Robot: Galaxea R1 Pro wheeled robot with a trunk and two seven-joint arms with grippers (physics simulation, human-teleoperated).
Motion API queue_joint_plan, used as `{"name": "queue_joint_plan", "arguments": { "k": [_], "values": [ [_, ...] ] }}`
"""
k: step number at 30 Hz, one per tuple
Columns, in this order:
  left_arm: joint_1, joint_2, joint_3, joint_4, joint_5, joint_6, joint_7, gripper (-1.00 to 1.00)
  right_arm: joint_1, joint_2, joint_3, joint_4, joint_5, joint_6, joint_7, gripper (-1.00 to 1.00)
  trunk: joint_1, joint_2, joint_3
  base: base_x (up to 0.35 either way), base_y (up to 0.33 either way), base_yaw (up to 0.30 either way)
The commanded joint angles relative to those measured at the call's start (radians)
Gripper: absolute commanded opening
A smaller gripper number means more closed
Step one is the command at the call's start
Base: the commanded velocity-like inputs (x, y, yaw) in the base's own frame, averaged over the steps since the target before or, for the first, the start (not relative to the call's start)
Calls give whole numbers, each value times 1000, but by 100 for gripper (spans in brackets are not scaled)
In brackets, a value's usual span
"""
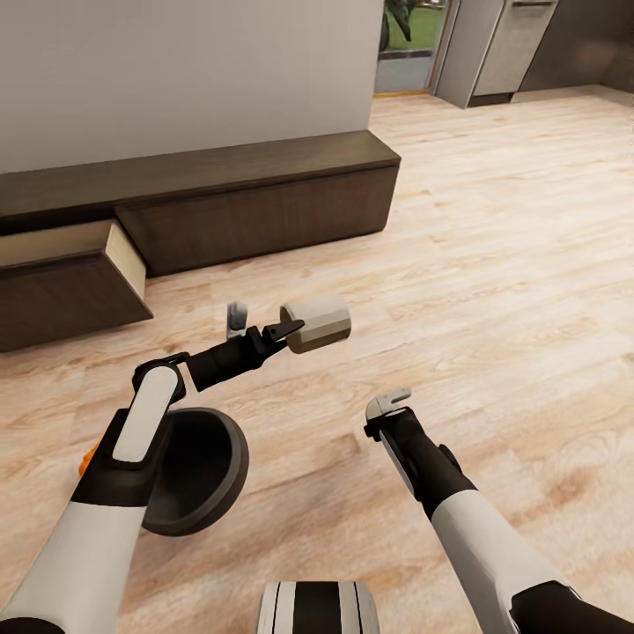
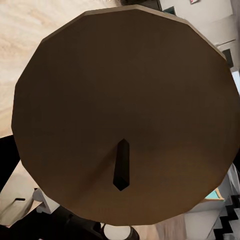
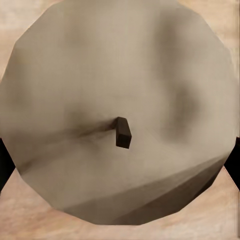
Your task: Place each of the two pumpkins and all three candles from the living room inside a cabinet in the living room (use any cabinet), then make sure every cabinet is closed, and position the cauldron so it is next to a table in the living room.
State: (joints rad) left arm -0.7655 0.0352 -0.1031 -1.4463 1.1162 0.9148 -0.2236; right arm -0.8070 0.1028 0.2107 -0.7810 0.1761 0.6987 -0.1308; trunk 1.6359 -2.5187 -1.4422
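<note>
My left gripper [image 1: 289,331] is shut on a pale cream candle [image 1: 317,323], which is held lying sideways above the wood floor. That candle's round top and wick [image 2: 121,170] are close up in the left wrist view. Another candle top [image 3: 120,115] with its wick sits right before the right wrist camera, and I cannot tell whether it is gripped. My right gripper [image 1: 388,406] hovers over the floor. The dark cauldron [image 1: 198,471] stands under my left forearm. The long dark cabinet [image 1: 264,194] has one drawer [image 1: 75,264] pulled open. An orange sliver [image 1: 87,458] peeks beside my left arm.
Bare wood floor [image 1: 511,264] stretches to the right. A doorway with greenery [image 1: 405,35] and grey tall units [image 1: 511,44] lie at the back right. The robot's base [image 1: 317,609] shows at the lower edge.
</note>
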Motion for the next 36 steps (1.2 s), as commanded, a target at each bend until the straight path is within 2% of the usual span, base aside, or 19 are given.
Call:
{"name": "queue_joint_plan", "arguments": {
  "k": [1, 5, 12, 20, 23, 27, 36],
  "values": [
    [0, 0, 0, 0, -4, -1, -2, -100, 0, 0, 0, 0, -1, 0, 0, -100, 0, 0, 4, 0, 0, 0],
    [0, 0, -1, 0, -4, -1, -2, -100, 0, 0, 0, 0, -1, -1, 0, -100, -2, 1, 19, 0, 0, 0],
    [0, 0, -26, 0, -4, -1, -2, -100, 0, -2, -2, -3, -1, -2, 0, -100, -5, 3, 46, 0, 0, 0],
    [0, 0, -27, 0, -4, -1, -2, -100, 1, -3, -4, -3, -3, -3, 0, -100, -9, 5, 77, 0, 0, 0],
    [0, 0, -27, 0, -4, -1, -2, -100, 1, -13, -4, -3, -7, -4, 0, -100, -10, 5, 89, 0, 0, 0],
    [0, 0, -27, 0, -4, -1, -2, -100, 1, -15, -4, -4, -9, -4, 0, -100, -12, 6, 104, 0, 0, 0],
    [0, 0, -27, 1, -4, -1, -2, -100, 1, -17, -5, -41, -10, -1, 0, -100, -16, 8, 139, 0, 0, 0]
  ]
}}
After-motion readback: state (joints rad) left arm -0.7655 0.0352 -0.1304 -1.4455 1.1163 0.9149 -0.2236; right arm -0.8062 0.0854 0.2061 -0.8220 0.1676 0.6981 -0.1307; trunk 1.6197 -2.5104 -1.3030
